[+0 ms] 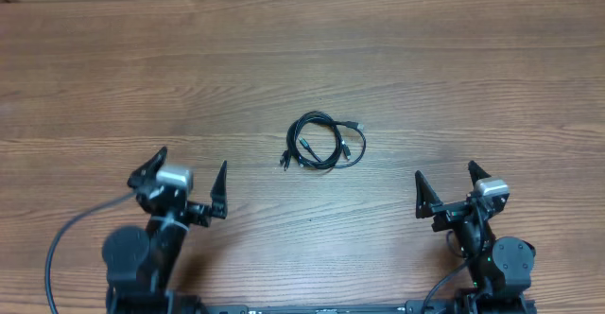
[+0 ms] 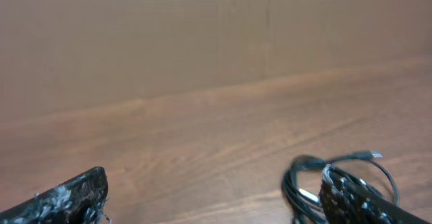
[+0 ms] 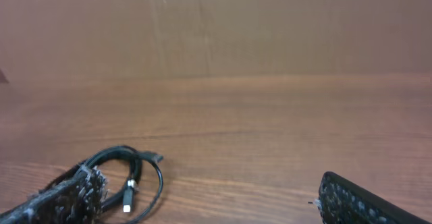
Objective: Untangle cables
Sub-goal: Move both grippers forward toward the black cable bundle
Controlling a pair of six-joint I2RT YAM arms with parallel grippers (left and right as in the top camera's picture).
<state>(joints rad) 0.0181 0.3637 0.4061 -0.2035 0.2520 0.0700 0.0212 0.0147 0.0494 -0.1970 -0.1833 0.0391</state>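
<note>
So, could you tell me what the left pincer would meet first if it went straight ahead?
Likely nothing, though depth is unclear: the left pincer faces bare table; the cables lie off to its right.

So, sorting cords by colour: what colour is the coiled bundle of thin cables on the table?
The thin coiled cables are black, silver-tipped; clearest overhead.

Overhead: cables (image 1: 324, 142) too small to count cords or trace crossings; plug types unreadable; arm bases (image 1: 142, 290) cut by the bottom edge.

Left wrist: view soft; left hand (image 2: 214, 180) shows finger ends only, the rest off the bottom edge; near side of the cables hidden behind one finger (image 2: 358, 200); lower loops cut off.

Right wrist: right hand (image 3: 209, 180) cropped likewise; left part of the cables behind a finger (image 3: 64, 198); lowest loop meets the bottom edge.
</note>
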